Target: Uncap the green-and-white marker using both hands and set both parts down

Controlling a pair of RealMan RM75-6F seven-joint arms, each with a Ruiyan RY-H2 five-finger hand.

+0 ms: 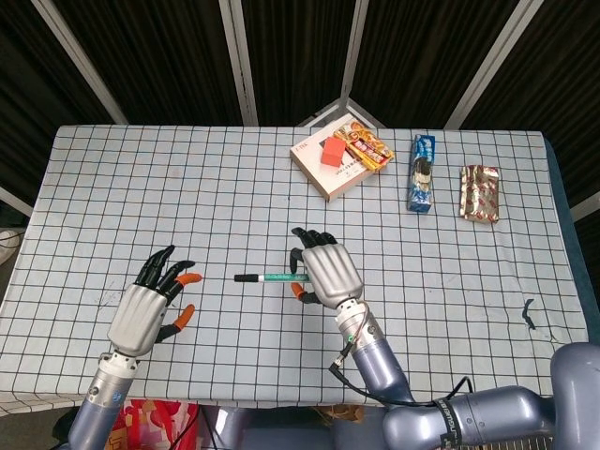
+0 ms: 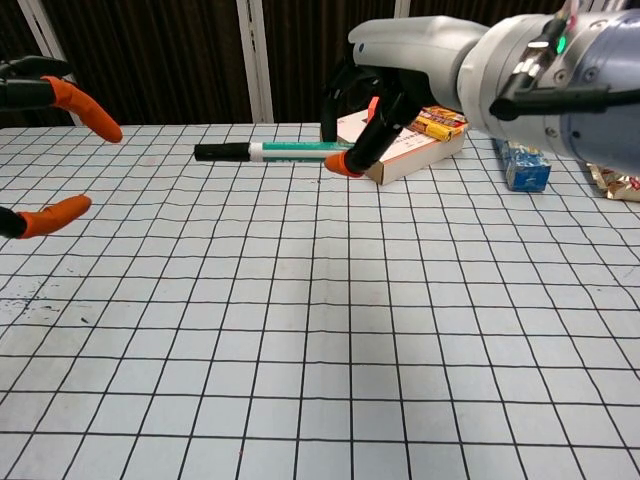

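Table (image 1: 187,178) covered by white cloth with black grid. Lying on it, all beyond the right hand (image 1: 323,269) toward the far edge: closed box (image 1: 336,159) with red block and snack packs on top straight ahead; blue packet (image 1: 422,173) to its right; foil packet (image 1: 479,193) farthest right. Small dark mark (image 1: 528,314) on cloth, right of hand.

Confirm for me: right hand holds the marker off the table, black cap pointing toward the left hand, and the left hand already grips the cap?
Not quite. The left hand is open and apart from the black cap, as the head view shows. The right hand does hold the marker raised, cap toward the left hand.
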